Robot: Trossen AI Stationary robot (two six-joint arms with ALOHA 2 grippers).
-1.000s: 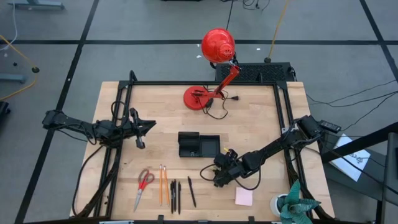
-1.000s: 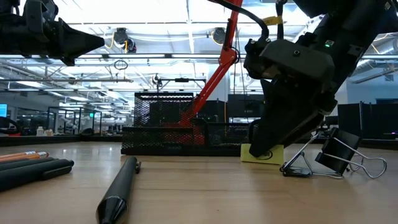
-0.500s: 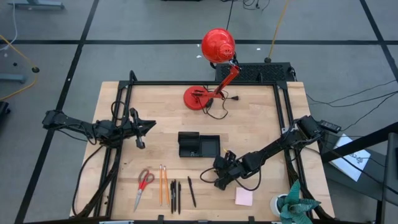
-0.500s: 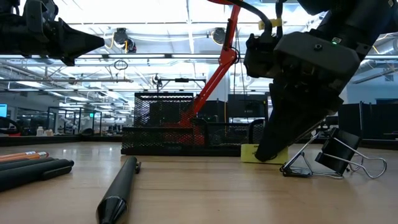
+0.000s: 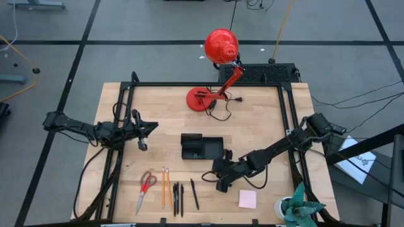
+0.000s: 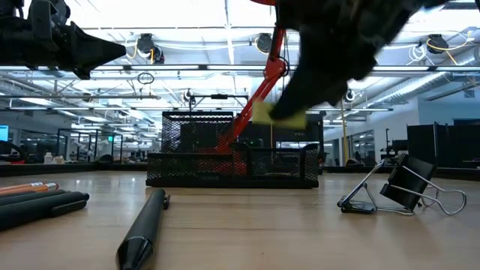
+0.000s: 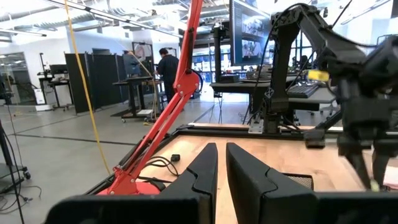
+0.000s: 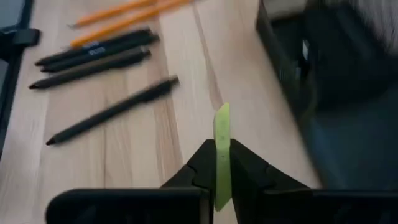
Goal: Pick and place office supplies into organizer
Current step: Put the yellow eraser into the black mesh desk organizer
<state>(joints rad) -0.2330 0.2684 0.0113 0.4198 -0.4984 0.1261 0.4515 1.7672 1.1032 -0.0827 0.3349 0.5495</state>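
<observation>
My right gripper [image 5: 215, 174] hangs above the table just in front of the black organizer [image 5: 202, 147], shut on a small yellow-green piece [image 8: 222, 149], which the low view also shows in the air [image 6: 274, 114]. Red-handled scissors [image 5: 146, 186], two orange pencils [image 5: 165, 186] and four black pens [image 5: 179, 197] lie flat near the front edge. A pink sticky-note pad [image 5: 247, 199] lies at the front right. A black binder clip [image 6: 405, 191] rests on the tabletop. My left gripper [image 5: 152, 128] waits slightly open at the left, above the table. My right gripper pinches the yellow-green piece by its two flat faces [image 8: 221, 167] between the two fingers. The piece stands on edge and sticks out past the fingertips. The fingers slant downward, coming from the table's right. The piece is lifted clear of the table.
A red desk lamp [image 5: 218, 69] stands at the back middle, with its base [image 5: 201, 99] and cord on the table. One pen [image 5: 194, 193] lies apart from the others. A black metal frame [image 5: 287, 120] borders the table's sides. A small plant [image 5: 297, 207] is at the front right corner.
My right gripper has taken hold of the yellow-green piece, which lay on the table beside the binder clip, and has lifted it clear. It has risen, rolled at the wrist, and shifted slightly toward the table's left.
</observation>
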